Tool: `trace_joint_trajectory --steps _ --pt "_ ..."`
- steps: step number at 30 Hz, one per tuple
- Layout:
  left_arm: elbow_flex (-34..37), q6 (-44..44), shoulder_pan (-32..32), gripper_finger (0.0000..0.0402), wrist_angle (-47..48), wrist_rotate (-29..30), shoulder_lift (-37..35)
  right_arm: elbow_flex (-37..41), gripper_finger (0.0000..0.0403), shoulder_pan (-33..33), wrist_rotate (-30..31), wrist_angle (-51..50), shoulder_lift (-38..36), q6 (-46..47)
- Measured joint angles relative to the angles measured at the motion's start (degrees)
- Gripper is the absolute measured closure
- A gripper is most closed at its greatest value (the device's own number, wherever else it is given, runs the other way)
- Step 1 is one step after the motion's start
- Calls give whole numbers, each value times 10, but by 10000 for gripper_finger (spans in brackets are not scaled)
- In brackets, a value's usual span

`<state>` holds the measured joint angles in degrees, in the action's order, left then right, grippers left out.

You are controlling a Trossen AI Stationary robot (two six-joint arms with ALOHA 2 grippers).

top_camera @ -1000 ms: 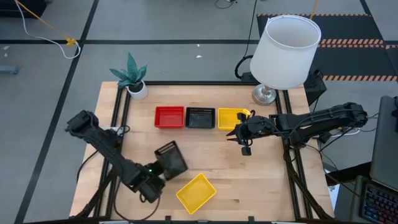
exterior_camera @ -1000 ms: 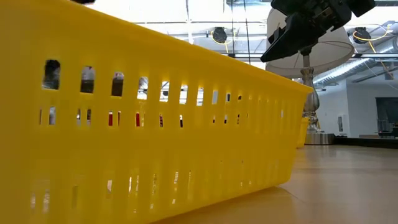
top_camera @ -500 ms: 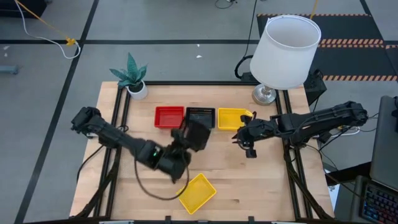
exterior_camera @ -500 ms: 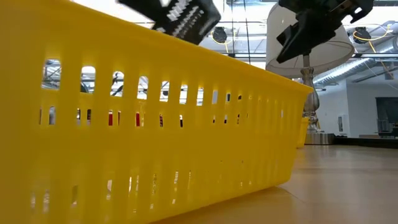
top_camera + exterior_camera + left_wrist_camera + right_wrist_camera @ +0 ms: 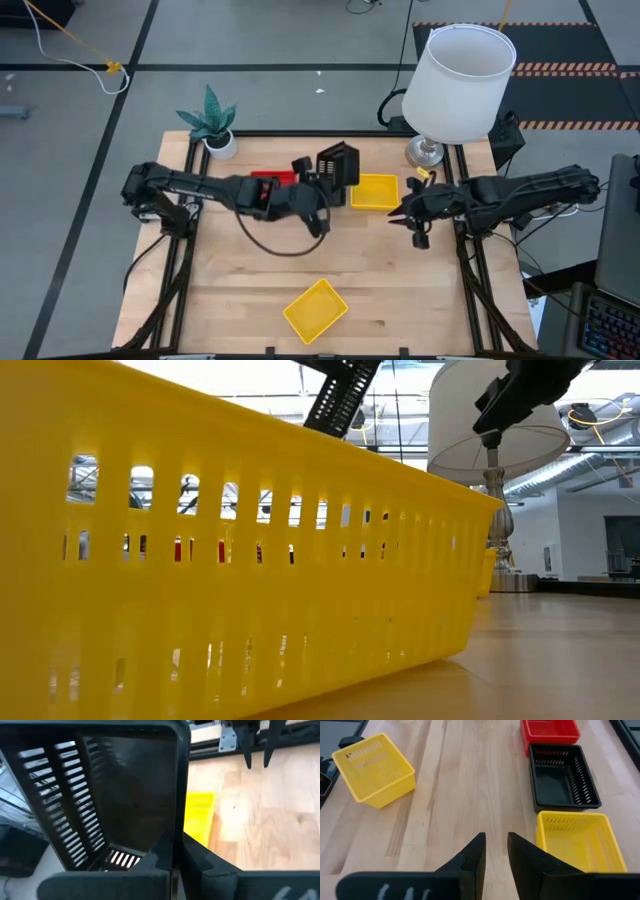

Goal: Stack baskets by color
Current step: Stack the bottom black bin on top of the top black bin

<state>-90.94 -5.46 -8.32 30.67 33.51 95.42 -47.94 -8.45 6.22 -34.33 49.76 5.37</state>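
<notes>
Above the row of baskets near the white lamp [image 5: 458,82], the left gripper [image 5: 322,185] holds a black basket [image 5: 338,164] in the air, its fingers [image 5: 192,862] pinched shut on the basket's rim. The left wrist view shows the rim running between the two fingers, with the slotted wall and dark floor of the held basket filling most of that picture. The basket hangs tilted, well off level, over the spot where a second black basket [image 5: 562,783] sits on the wooden table [image 5: 400,290].

That resting black basket lies in the middle of the row, with a red basket [image 5: 550,730] just beside it on the side farther from the lamp and a yellow basket [image 5: 374,191] just beside it on the lamp's side. All three rest flat with their open sides up.

Beside the yellow basket, below the lamp's foot, the right gripper [image 5: 405,213] hovers over bare wood with its jaws a little apart and nothing between them.

Well apart from the lamp, near the table's front edge, a lone yellow basket [image 5: 315,310] sits turned at an angle to the row. A potted green plant [image 5: 209,124] stands at the far corner of the table, on the side opposite the lamp.
</notes>
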Motion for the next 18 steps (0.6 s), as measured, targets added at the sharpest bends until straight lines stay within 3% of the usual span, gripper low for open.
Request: trace_joint_trajectory --steps 10,18 --pt "-58 24 42 386 59 -30 0 0 330 0 0 -9 -22 2" --pt "-81 -8 75 390 82 -73 0 0 330 0 0 -8 -22 2"
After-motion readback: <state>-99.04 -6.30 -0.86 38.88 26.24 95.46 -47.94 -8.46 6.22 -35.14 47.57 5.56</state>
